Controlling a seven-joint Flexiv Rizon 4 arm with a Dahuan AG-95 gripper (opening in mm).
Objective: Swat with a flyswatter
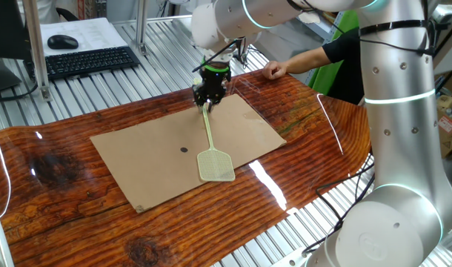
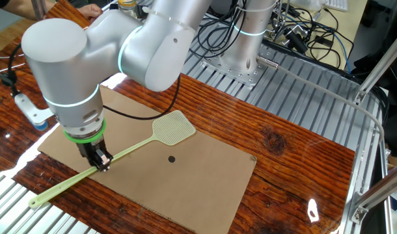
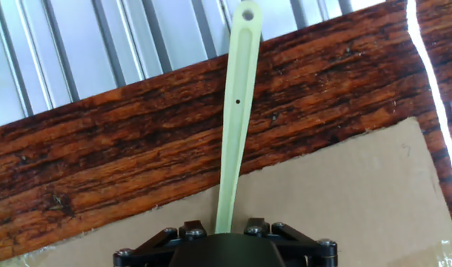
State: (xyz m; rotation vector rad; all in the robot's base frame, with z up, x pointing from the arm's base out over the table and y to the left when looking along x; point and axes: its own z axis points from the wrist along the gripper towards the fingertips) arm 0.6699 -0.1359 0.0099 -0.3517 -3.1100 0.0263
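The end effector (image 2: 102,160) is clamped on the handle of the flyswatter (image 2: 130,153). The swatter's long axis runs from the desk's (image 2: 296,149) metal-rack edge inward, mesh head low over the cardboard sheet (image 2: 205,175), just beside a dark spot (image 2: 172,158).

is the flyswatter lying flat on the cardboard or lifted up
Lying flat, it seems: the flyswatter head rests on the cardboard, gripper shut on its handle.
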